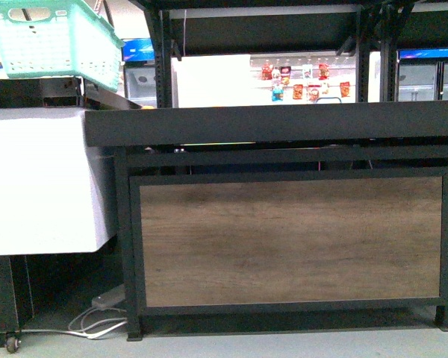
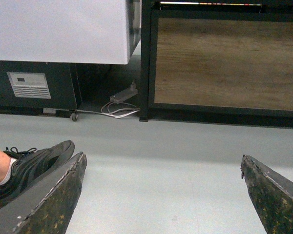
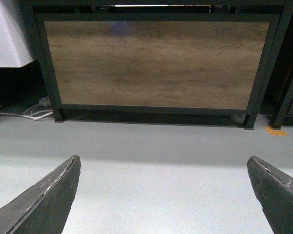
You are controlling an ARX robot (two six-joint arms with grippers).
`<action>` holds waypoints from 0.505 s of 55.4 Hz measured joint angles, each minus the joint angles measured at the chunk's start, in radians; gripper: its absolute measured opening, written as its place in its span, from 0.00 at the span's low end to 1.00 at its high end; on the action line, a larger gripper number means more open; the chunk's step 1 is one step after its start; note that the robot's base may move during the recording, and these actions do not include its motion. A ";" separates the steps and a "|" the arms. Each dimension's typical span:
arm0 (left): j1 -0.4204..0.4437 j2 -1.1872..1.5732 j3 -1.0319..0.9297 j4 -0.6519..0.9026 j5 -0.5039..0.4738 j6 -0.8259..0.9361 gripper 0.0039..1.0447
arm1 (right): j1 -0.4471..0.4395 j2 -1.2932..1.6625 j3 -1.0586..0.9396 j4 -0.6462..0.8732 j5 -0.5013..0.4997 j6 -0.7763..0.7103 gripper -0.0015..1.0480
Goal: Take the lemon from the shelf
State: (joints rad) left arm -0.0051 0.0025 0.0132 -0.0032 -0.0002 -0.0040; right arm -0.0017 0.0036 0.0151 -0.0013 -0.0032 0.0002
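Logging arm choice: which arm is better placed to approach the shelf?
Right, though only slightly. The right gripper squarely faces the shelf panel; the left gripper points at its corner beside a white cabinet. Both are open and low; no lemon is visible.

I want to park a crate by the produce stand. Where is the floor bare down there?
The grey floor before the shelf and its wood panel is bare, below the open left tool and right tool. Crowded: the gap between white cabinet and shelf, holding a power strip and cables; a shoe lies beside the left tool.
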 joint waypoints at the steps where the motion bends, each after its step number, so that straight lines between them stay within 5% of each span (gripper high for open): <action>1: 0.000 0.000 0.000 0.000 0.000 0.000 0.93 | 0.000 0.000 0.000 0.000 0.000 0.000 0.98; 28: 0.000 0.000 0.000 0.000 0.000 0.000 0.93 | 0.000 0.000 0.000 0.000 0.000 0.000 0.98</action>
State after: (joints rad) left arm -0.0051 0.0025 0.0135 -0.0032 -0.0002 -0.0040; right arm -0.0017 0.0036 0.0151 -0.0013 -0.0032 0.0002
